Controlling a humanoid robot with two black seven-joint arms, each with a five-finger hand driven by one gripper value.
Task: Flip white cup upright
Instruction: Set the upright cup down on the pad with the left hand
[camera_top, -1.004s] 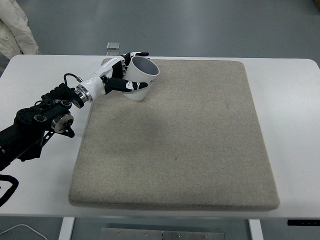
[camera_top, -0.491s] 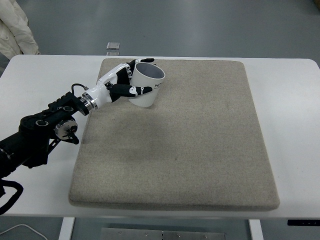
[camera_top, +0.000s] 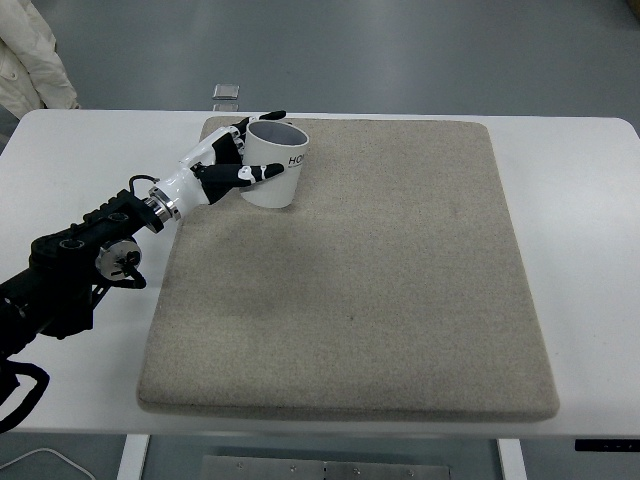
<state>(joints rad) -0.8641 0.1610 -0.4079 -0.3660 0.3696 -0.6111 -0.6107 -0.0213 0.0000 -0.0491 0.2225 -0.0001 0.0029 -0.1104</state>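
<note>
The white cup (camera_top: 272, 165) is held mouth-up over the far left corner of the beige mat (camera_top: 350, 280), dark lettering on its side. The left hand (camera_top: 222, 163) wraps it from the left, its fingers (camera_top: 258, 173) curled around the cup's wall in a grip. The mat lies on the white desk (camera_top: 585, 240), and a small grey object (camera_top: 227, 92) sits beyond the desk's far edge.
</note>
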